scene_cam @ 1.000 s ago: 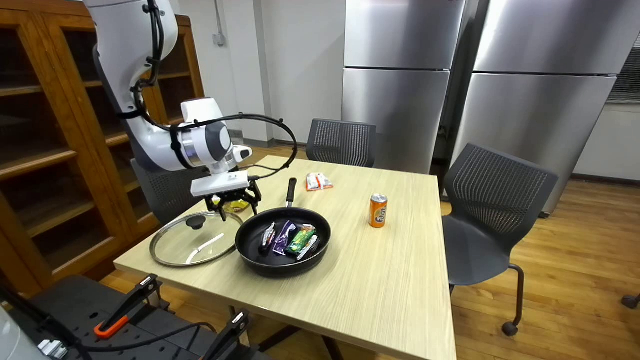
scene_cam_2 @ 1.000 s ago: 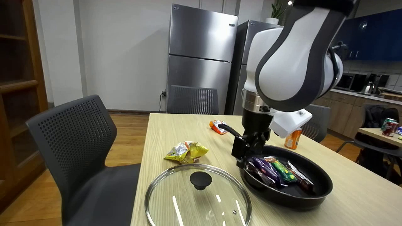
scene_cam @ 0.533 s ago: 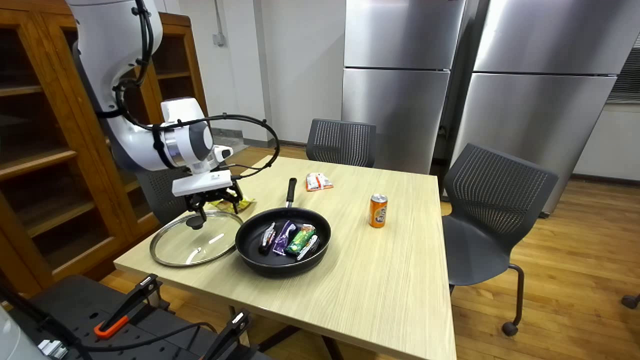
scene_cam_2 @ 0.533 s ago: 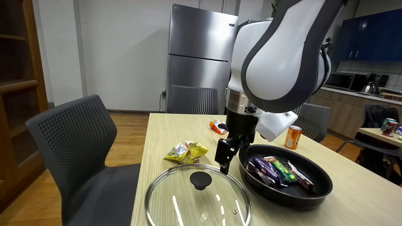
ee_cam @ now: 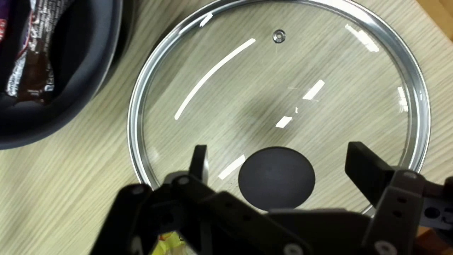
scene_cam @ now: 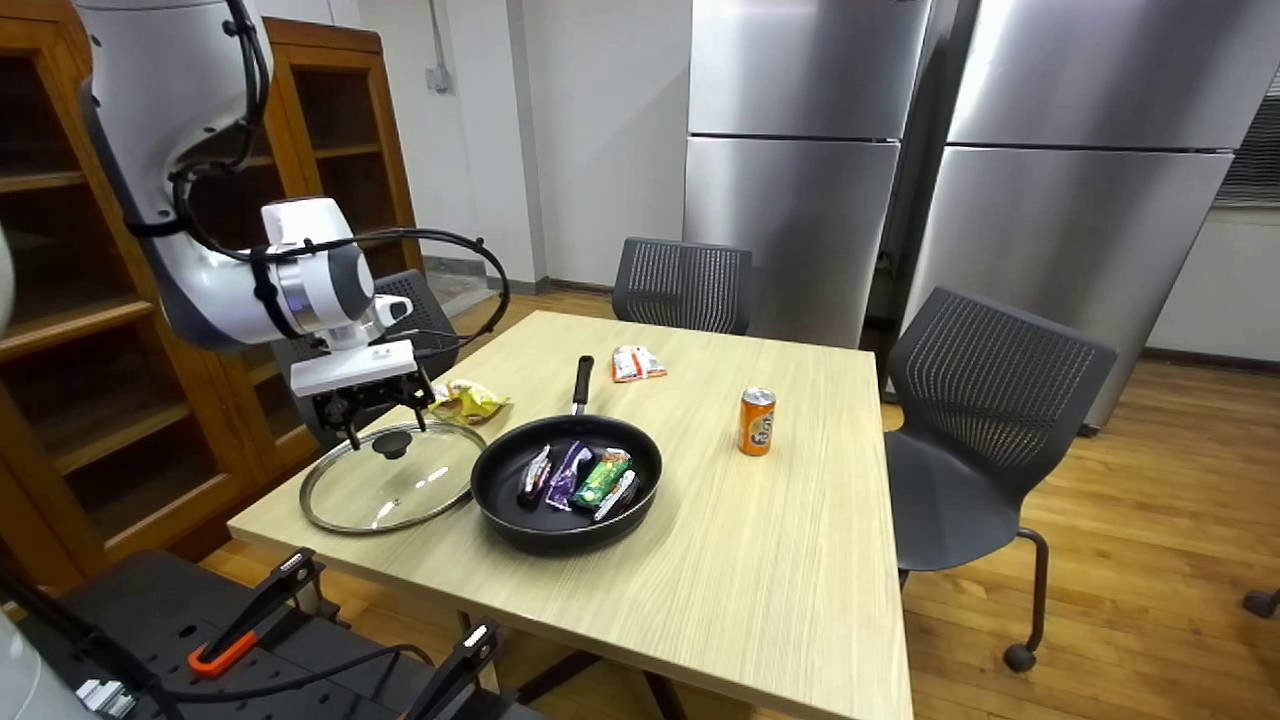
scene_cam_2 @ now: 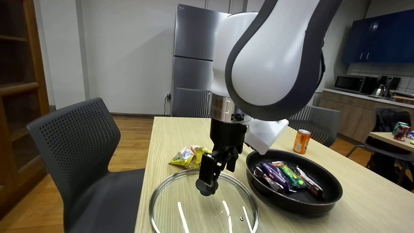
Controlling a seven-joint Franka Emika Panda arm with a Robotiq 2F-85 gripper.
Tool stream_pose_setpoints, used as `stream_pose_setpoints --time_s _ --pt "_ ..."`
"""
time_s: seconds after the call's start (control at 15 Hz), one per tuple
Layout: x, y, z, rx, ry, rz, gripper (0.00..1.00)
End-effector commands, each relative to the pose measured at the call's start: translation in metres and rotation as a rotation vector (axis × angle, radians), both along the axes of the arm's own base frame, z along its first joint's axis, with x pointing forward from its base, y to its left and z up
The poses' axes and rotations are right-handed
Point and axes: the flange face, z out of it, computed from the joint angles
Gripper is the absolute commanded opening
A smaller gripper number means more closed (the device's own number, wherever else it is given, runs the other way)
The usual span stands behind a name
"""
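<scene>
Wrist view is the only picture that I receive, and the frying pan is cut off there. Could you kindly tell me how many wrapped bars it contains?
Observer: Four wrapped bars lie in the frying pan.
Operator: Thank you. What is the yellow patch behind the claw?
Observer: In both exterior views, it is a crumpled packet lying on the table beside the glass lid.
Operator: And does something stand beyond the frying pan, on the side away from the glass lid?
Observer: Yes, an orange can stands upright there in both exterior views.
</scene>
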Motion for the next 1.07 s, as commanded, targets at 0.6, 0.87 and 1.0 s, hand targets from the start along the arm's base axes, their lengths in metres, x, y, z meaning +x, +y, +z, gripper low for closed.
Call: stream_pose_setpoints --time_s 0.6,0.87,1.0 --pt "0.032 0.030 -0.023 -0.074 0.040 0.040 1.00" --pt "0.043 0.035 -0.035 -0.084 0.053 0.043 1.00" --pt "0.047 0.038 -0.040 -0.090 0.059 0.045 1.00"
